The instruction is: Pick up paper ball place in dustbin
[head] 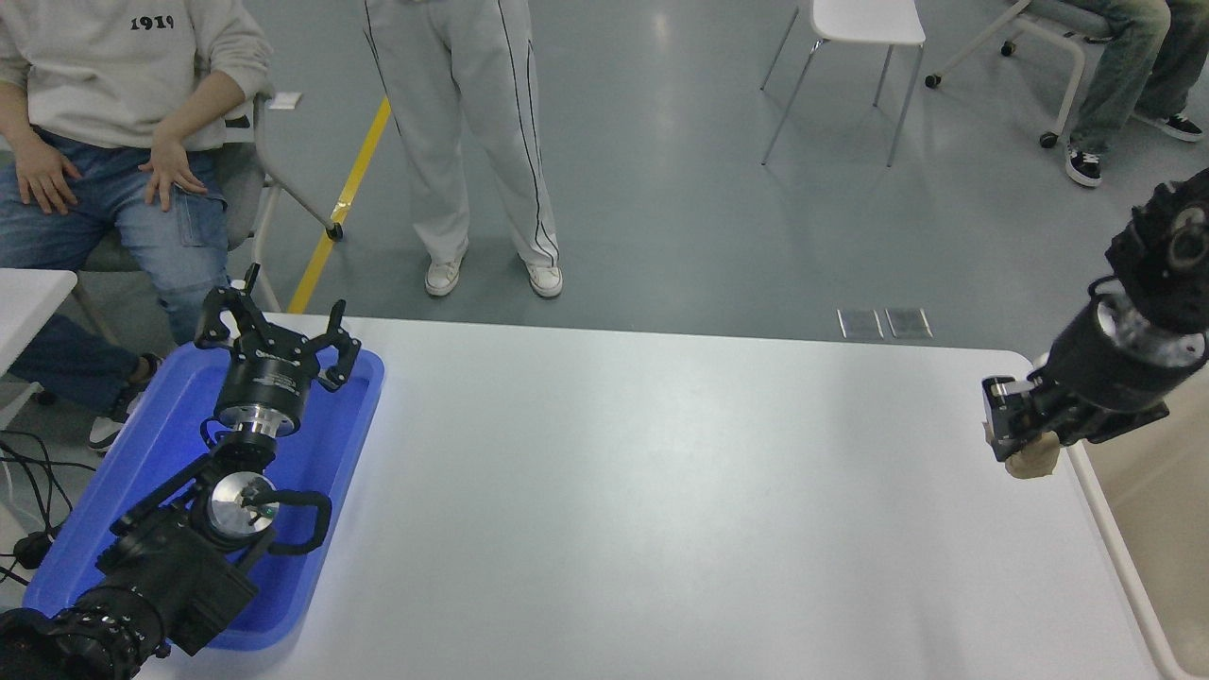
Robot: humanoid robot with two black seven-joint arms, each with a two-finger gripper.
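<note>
A small tan paper ball (1031,460) hangs above the table's right edge, with my right gripper (1018,438) shut on it. That arm comes in from the right edge and holds the ball well above the table top. The cream dustbin (1124,557) lies just right of the table, its pale rim running along the table's side; most of it is cut off by the picture's edge or hidden behind my right arm. My left gripper (276,326) stays parked at the lower left, open, over the blue tray.
A shallow blue tray (321,472) lies at the table's left end under my left arm. A person sits at the far left and another stands beyond the table's far edge. A white chair (855,28) stands further back.
</note>
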